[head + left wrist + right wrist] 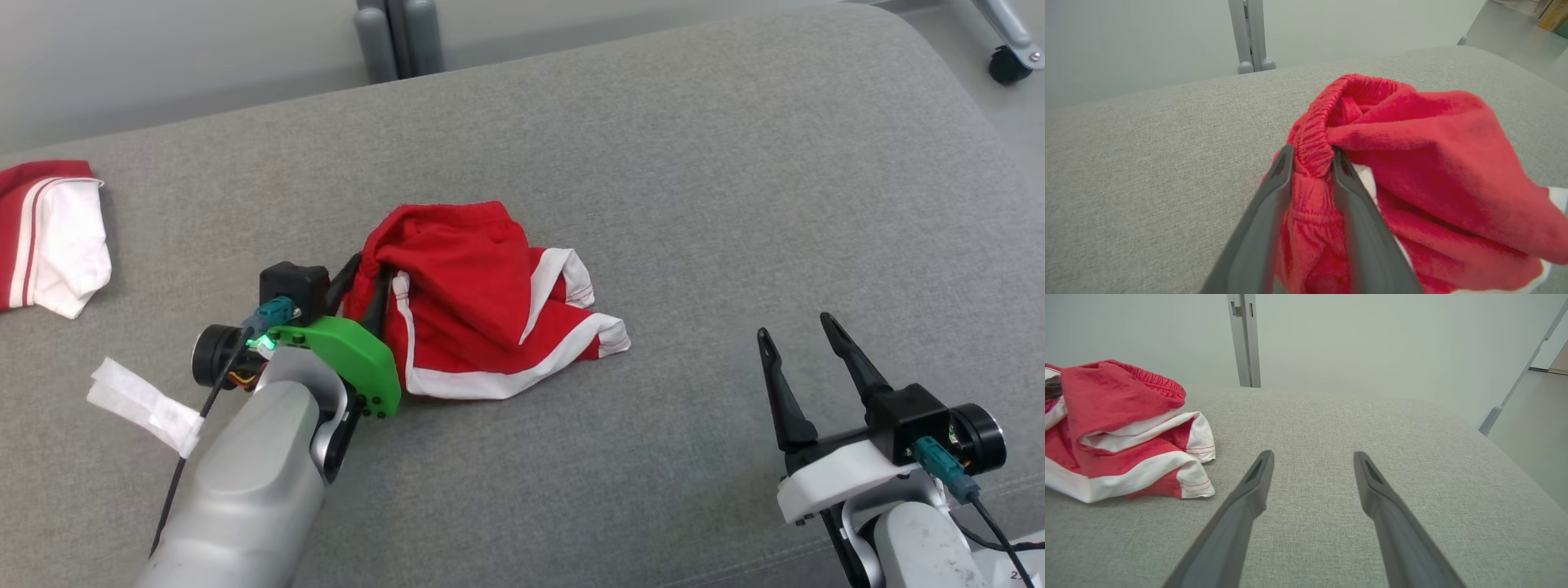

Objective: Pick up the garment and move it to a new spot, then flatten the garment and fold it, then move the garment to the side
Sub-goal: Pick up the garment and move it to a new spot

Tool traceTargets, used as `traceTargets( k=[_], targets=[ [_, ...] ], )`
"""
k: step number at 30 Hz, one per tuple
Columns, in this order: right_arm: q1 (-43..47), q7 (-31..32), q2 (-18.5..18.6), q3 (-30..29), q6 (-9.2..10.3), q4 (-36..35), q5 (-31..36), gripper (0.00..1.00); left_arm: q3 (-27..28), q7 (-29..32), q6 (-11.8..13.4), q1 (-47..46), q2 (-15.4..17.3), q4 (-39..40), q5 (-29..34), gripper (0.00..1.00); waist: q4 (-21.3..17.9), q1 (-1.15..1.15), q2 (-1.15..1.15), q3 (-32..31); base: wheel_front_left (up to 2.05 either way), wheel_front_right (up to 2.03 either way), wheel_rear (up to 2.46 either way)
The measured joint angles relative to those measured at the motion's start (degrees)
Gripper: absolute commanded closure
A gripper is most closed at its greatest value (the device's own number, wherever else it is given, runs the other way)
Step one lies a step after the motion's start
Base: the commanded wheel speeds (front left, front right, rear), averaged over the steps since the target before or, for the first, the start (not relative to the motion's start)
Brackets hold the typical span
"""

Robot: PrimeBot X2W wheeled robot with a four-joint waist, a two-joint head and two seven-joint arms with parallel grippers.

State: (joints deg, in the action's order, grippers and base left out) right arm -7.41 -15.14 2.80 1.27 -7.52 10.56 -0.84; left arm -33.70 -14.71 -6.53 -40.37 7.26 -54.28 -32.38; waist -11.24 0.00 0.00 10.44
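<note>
Shorts lie crumpled mid grey cushion, well apart from the other red-and-white garment at far left. Left end effector pinches a bunched fold of the elastic waistband, tips touching cloth on both sides. Right end effector is spread wide and empty, over bare cushion to the right of the shorts.

Risks:
- The bite is at the tips only, on a thick bunch, so a lift could let it slip or drag one layer.
- The legs are rumpled, so one-handed flattening may just shove the heap.
- The right side probably needs the white hem before any spread.
</note>
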Motion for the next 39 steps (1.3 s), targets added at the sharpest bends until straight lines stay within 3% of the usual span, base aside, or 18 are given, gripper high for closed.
traceTargets(
  k=[5, 18, 39],
  targets=[
    [-0.62, 0.00, -0.01, 0.22, 0.00, 0.13, 0.24, 0.00, 2.13, -0.24, -0.10, -0.13, 0.47, 1.23, 0.34, 0.00, 1.95, 0.00, 0.00, 0.51, 0.00, 0.00, 0.00],
    [-2.07, 0.00, -0.02, -0.10, 0.00, 0.10, 1.60, 0.00, 11.68, -0.33, -0.07, 10.32, 2.50, 19.75, 8.33, 0.00, 4.87, 0.00, 0.00, -2.70, 0.00, 0.00, 0.00],
    [4.84, 0.00, -0.01, -1.00, 0.00, -0.11, -0.42, 0.00, 26.15, -0.42, 0.04, 35.88, -3.18, 34.62, 13.97, 0.00, 9.05, 0.00, 0.00, -10.90, 0.00, 0.00, 0.00]
  ],
)
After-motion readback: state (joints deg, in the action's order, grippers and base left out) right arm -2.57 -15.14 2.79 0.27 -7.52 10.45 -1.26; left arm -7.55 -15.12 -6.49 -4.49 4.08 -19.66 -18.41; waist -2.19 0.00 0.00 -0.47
